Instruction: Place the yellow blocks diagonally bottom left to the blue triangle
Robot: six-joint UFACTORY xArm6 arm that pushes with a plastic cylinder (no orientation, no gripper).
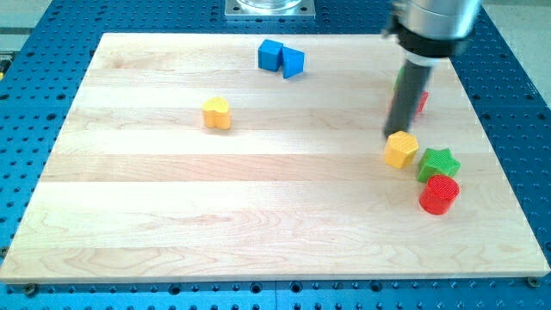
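Observation:
A yellow heart-shaped block (217, 112) lies left of the board's middle. A yellow hexagonal block (400, 149) lies at the right. My tip (390, 135) stands just at that block's upper left edge, touching or nearly touching it. Two blue blocks stand together near the view's top: a blue cube-like one (270, 54) and a blue triangle (293, 62) on its right. The heart is down and to the left of the blue triangle, well apart from it.
A green star (438, 163) lies right of the yellow hexagon. A red cylinder (440, 195) sits just below the star. A red block (421, 102) and a green block (399, 86) show partly behind the rod. The wooden board (129, 224) rests on a blue perforated table.

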